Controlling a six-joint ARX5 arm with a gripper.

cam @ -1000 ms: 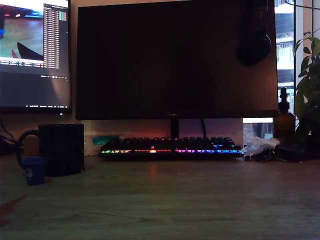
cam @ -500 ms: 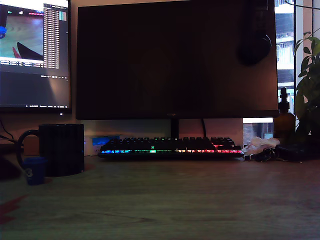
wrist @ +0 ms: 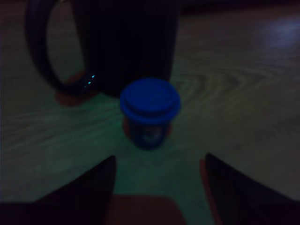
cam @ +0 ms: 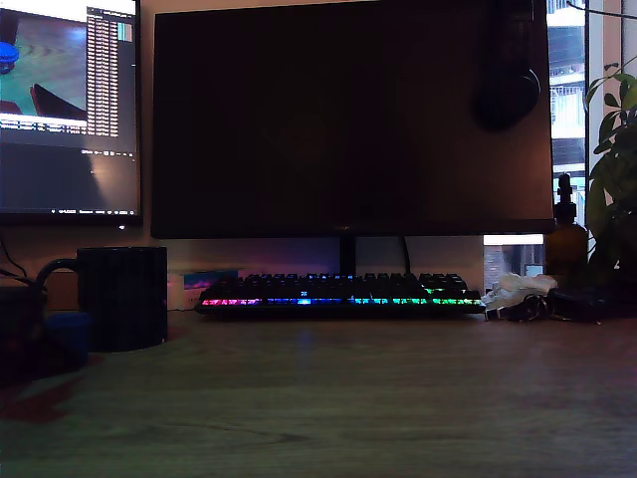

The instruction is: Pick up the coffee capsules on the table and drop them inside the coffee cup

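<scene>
Your gripper, fingers spread wide, faces the blue capsule standing on the table before the black mug. It likely handles light and rigid (grip below the rim).

Gripper: entered from the exterior view's left edge, now a dark mass at 9 o'clock of the blue capsule, partly covering it.
Capsule's white mark: no longer visible in the exterior view.
Keyboard: backlight colours shifted.
</scene>
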